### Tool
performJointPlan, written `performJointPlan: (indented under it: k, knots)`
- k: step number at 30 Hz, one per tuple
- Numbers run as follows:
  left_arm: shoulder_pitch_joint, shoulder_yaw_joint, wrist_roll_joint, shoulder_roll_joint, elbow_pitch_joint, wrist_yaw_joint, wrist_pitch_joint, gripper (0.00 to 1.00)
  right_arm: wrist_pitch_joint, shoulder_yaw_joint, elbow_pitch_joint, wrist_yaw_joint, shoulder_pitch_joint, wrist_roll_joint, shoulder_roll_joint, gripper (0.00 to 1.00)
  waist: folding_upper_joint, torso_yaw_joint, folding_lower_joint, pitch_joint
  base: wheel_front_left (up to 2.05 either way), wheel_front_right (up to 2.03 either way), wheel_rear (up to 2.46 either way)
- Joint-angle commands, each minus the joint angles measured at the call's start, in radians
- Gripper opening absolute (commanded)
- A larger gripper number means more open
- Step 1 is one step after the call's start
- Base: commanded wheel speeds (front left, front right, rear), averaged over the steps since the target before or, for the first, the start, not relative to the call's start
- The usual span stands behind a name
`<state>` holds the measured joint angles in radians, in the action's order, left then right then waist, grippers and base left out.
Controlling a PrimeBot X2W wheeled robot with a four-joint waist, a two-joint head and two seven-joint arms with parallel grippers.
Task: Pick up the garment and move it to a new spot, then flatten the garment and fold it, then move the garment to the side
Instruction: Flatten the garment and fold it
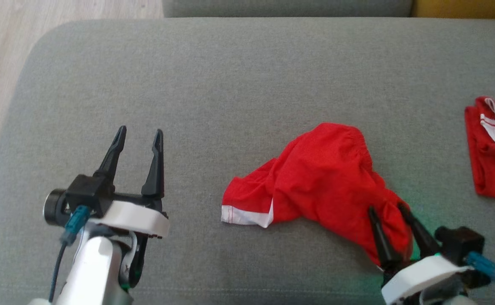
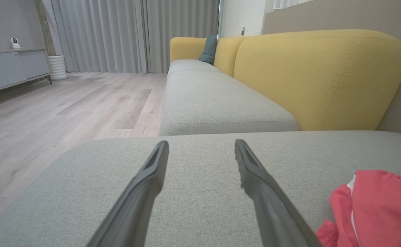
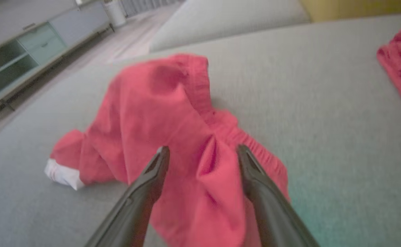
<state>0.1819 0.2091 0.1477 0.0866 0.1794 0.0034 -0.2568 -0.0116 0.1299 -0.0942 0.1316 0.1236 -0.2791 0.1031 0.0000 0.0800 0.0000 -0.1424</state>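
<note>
A crumpled red garment of thin, soft cloth with white trim (image 1: 323,178) lay on the broad grey woven-fabric cushion (image 1: 230,76), right of its middle and towards the near edge. It looked like a pair of shorts, though the bunching made that hard to confirm. The right gripper (image 1: 386,207) sat low over the garment's near-right end. Its two dark fingers stood apart with a raised pleat of cloth (image 3: 209,154) between them, not pinched. The right wrist view was blurred, so whether the fingertips touched the cloth could not be told. The left gripper (image 1: 140,129) hovered over bare cushion well to the left of the garment, jaws wide and empty. A second red garment with white stripes (image 1: 489,156) lay apart at the cushion's right edge.

The garment would probably handle as light and limp. It would sag, fold on itself and drag on the rough weave rather than slide. A single pinch would lift it in a hanging bundle. The gathered elastic waistband (image 3: 200,85) seemed the firmest place to grip. For flattening, better holds would be the two ends of that waistband, or the waistband and the white-edged hem (image 1: 247,216).
</note>
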Motion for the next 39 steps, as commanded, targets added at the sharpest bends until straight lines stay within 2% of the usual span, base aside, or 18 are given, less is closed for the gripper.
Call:
performJointPlan:
  k: [1,5,9,18,33,39]
  knots:
    - [0.009,-0.042,-0.009,0.010,-0.029,0.002,-0.005,1.00,0.017,0.017,0.044,-0.001,-0.026,0.005,0.004,1.00,0.0000,-0.003,0.0000,0.006,0.00,0.00,0.00]
    - [-0.010,-0.052,-0.008,0.012,-0.031,0.007,-0.005,1.00,0.050,0.009,0.129,-0.001,-0.044,0.005,0.004,1.00,0.0000,-0.010,0.0000,0.026,0.00,0.00,0.00]
    - [-0.032,-0.060,-0.007,0.013,-0.036,0.014,-0.005,1.00,0.033,-0.034,0.190,-0.001,-0.065,0.014,0.010,1.00,0.0000,-0.016,0.0000,0.042,0.00,0.00,0.00]
    - [-0.063,-0.062,-0.007,0.016,-0.039,0.017,-0.005,1.00,-0.014,-0.099,0.236,-0.001,-0.067,0.035,0.012,1.00,0.0000,-0.015,0.0000,0.065,0.00,0.00,0.00]
    - [-0.062,-0.057,-0.007,0.020,-0.044,0.018,-0.005,1.00,-0.034,-0.104,0.239,-0.001,-0.072,0.028,0.004,1.00,0.0000,-0.012,0.0000,0.055,0.00,0.00,0.00]
    - [-0.033,-0.052,-0.010,0.018,-0.052,0.018,-0.005,1.00,-0.110,-0.062,0.151,-0.001,-0.147,-0.028,0.060,1.00,0.0000,-0.001,0.0000,0.016,0.00,0.00,0.00]
